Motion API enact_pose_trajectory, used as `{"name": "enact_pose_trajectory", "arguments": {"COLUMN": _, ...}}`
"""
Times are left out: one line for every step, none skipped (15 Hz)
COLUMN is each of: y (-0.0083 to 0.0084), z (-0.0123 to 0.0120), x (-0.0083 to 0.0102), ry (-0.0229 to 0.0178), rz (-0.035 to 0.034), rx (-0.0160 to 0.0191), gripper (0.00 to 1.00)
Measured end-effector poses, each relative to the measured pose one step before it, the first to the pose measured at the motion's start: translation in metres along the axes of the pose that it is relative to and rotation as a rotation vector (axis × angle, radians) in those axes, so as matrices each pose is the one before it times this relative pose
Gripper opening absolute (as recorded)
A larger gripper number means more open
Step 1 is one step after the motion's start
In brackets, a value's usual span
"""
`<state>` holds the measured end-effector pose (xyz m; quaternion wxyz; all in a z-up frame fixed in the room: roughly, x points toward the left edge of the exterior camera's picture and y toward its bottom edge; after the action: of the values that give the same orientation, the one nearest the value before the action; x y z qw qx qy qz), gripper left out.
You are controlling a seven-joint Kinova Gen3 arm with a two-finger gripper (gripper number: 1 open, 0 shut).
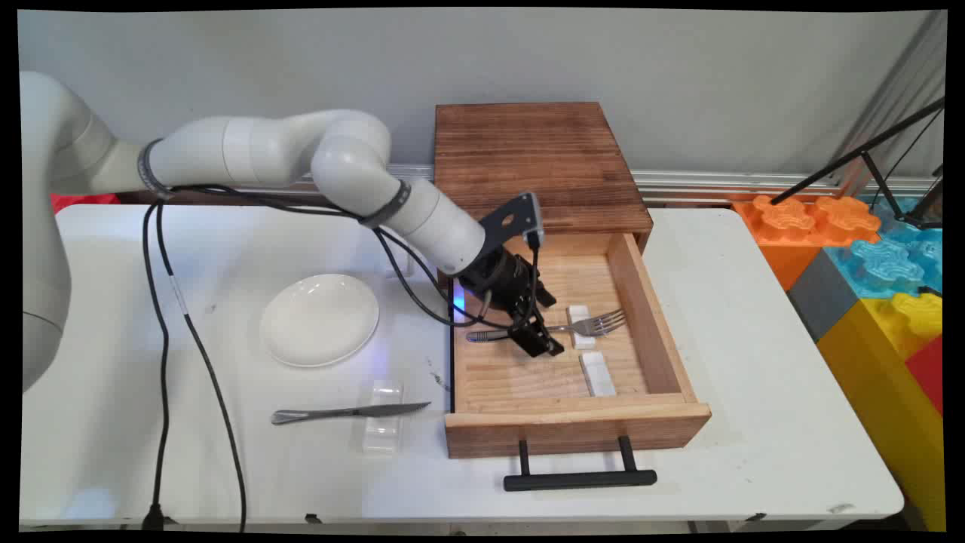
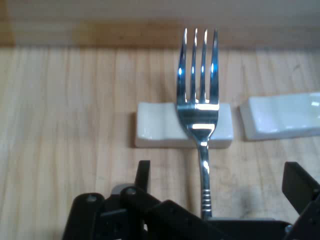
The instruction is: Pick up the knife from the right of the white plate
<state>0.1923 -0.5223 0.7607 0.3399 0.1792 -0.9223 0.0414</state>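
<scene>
Inside the open light-wood drawer (image 1: 656, 324) of the dark wooden box (image 1: 539, 162), the black two-finger gripper (image 1: 537, 339) hangs low over the handle of a shiny steel fork (image 2: 199, 95). The jaws stand apart on either side of the handle, gripping nothing. The fork's long axis runs straight ahead from them, neck propped on a small white glazed rest (image 2: 160, 131), tines beyond it. A second white rest (image 2: 282, 116) lies just beside. Out on the white table (image 1: 754, 362) sit a smooth white round plate (image 1: 320, 319) and a steel knife (image 1: 347, 412) across a clear block (image 1: 383, 428)
</scene>
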Motion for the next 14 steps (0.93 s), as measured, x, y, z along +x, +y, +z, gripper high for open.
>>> {"name": "enact_pose_trajectory", "arguments": {"y": 0.0008, "z": -0.00528, "x": 0.00342, "ry": 0.00244, "rz": -0.00646, "rx": -0.00178, "gripper": 1.0}}
{"name": "enact_pose_trajectory", "arguments": {"y": 0.00144, "z": -0.00629, "x": 0.00367, "ry": 0.0021, "rz": -0.0081, "rx": -0.00305, "gripper": 1.0}}
{"name": "enact_pose_trajectory", "arguments": {"y": 0.00165, "z": -0.00592, "x": 0.00331, "ry": 0.00116, "rz": -0.00737, "rx": -0.00253, "gripper": 1.0}}
{"name": "enact_pose_trajectory", "arguments": {"y": 0.00143, "z": -0.00452, "x": 0.00201, "ry": -0.00031, "rz": -0.00692, "rx": -0.00181, "gripper": 1.0}}
{"name": "enact_pose_trajectory", "arguments": {"y": 0.00264, "z": -0.00681, "x": 0.00297, "ry": -0.00088, "rz": -0.00942, "rx": -0.00318, "gripper": 1.0}}
{"name": "enact_pose_trajectory", "arguments": {"y": 0.00386, "z": -0.0092, "x": 0.00282, "ry": -0.00204, "rz": -0.00978, "rx": -0.00299, "gripper": 1.0}}
{"name": "enact_pose_trajectory", "arguments": {"y": 0.00429, "z": -0.00926, "x": 0.00216, "ry": -0.00384, "rz": -0.00687, "rx": -0.00391, "gripper": 1.0}}
{"name": "enact_pose_trajectory", "arguments": {"y": 0.00389, "z": -0.00817, "x": 0.0014, "ry": -0.00356, "rz": -0.00406, "rx": -0.00359, "gripper": 1.0}}
{"name": "enact_pose_trajectory", "arguments": {"y": 0.0027, "z": -0.00585, "x": 0.0006, "ry": -0.00282, "rz": -0.00165, "rx": -0.0012, "gripper": 1.0}}
{"name": "enact_pose_trajectory", "arguments": {"y": 0.00405, "z": -0.00872, "x": 0.0006, "ry": -0.0035, "rz": -0.00207, "rx": -0.00122, "gripper": 1.0}}
{"name": "enact_pose_trajectory", "arguments": {"y": 0.00281, "z": -0.006, "x": -0.00003, "ry": -0.00313, "rz": -0.00232, "rx": -0.0003, "gripper": 1.0}}
{"name": "enact_pose_trajectory", "arguments": {"y": 0.00405, "z": -0.00882, "x": -0.00054, "ry": -0.00482, "rz": -0.00365, "rx": -0.00021, "gripper": 1.0}}
{"name": "enact_pose_trajectory", "arguments": {"y": 0.00287, "z": -0.00621, "x": -0.00092, "ry": -0.00369, "rz": -0.0022, "rx": 0.00048, "gripper": 1.0}}
{"name": "enact_pose_trajectory", "arguments": {"y": 0.00419, "z": -0.00893, "x": -0.00191, "ry": -0.00594, "rz": -0.00318, "rx": 0.00052, "gripper": 1.0}}
